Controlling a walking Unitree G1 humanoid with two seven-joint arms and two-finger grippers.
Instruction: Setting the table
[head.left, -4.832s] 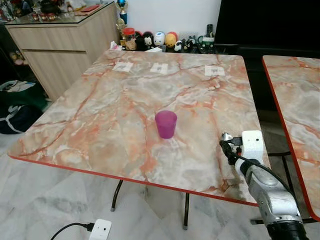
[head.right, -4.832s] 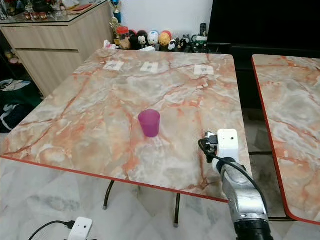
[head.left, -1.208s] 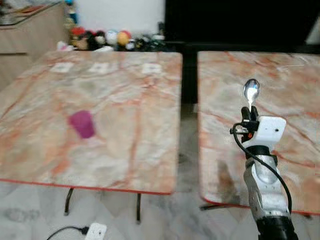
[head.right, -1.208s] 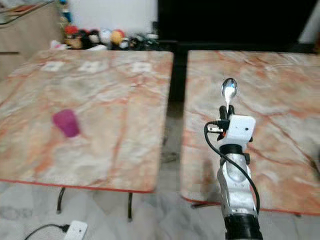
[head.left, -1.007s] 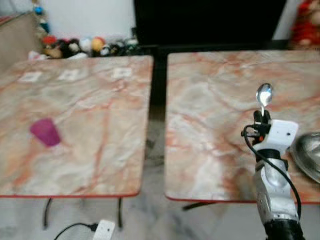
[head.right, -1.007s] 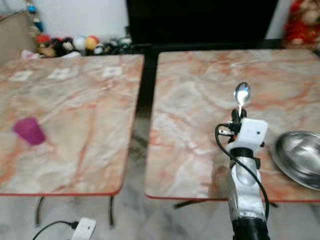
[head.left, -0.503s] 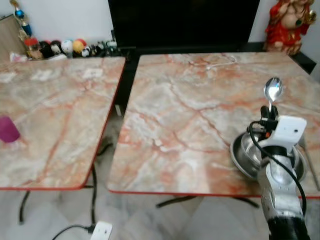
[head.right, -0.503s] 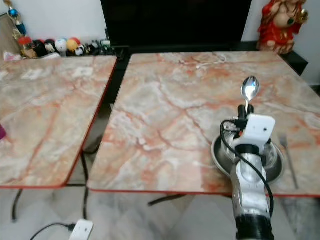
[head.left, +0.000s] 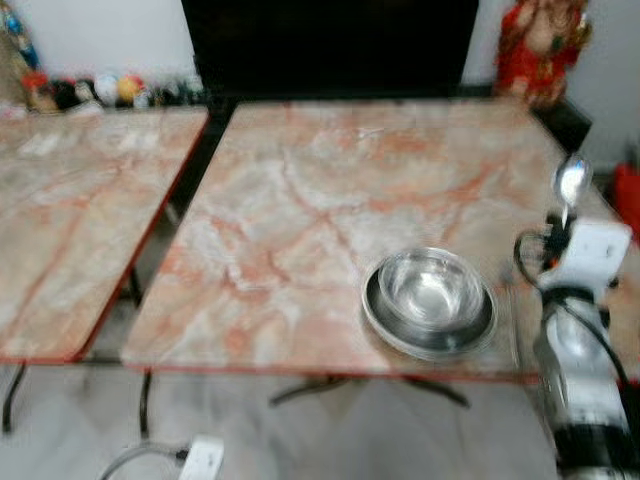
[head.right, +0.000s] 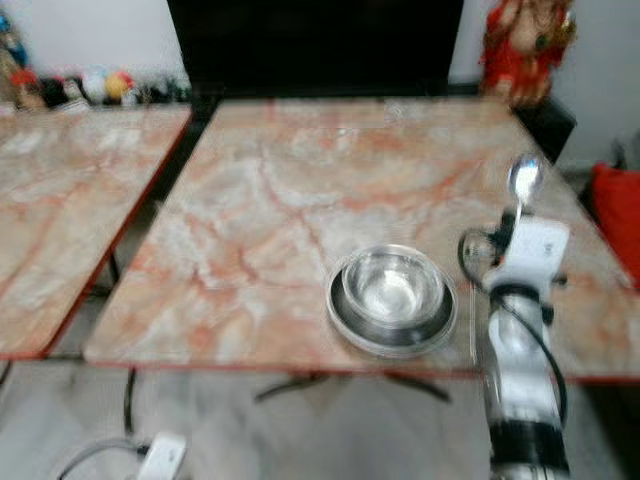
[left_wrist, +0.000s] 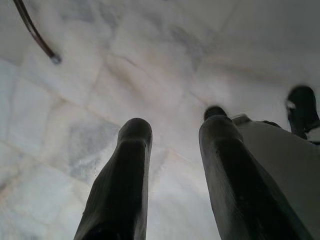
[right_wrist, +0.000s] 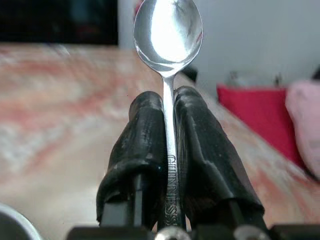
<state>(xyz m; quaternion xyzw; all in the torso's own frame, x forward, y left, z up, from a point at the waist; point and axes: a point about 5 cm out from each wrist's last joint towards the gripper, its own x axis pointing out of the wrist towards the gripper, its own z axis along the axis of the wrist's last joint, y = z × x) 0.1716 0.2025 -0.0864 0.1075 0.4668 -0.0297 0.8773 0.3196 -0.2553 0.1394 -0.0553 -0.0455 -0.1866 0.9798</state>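
I count two marble worktops (head.left: 320, 190), one steel bowl (head.left: 432, 288) on one plate (head.left: 400, 335), and one spoon (right_wrist: 168, 35).

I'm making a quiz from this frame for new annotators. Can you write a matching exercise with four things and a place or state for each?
Things:
1. shiny metal spoon
2. round steel bowl
3. left hand
4. red figurine

Places or states:
A. open, pointing at the pale floor tiles
B. beyond the table's far right corner
C. clamped upright in the right hand
D. sitting in a shallow metal plate near the marble table's front edge

Pairs: 1-C, 2-D, 3-A, 4-B
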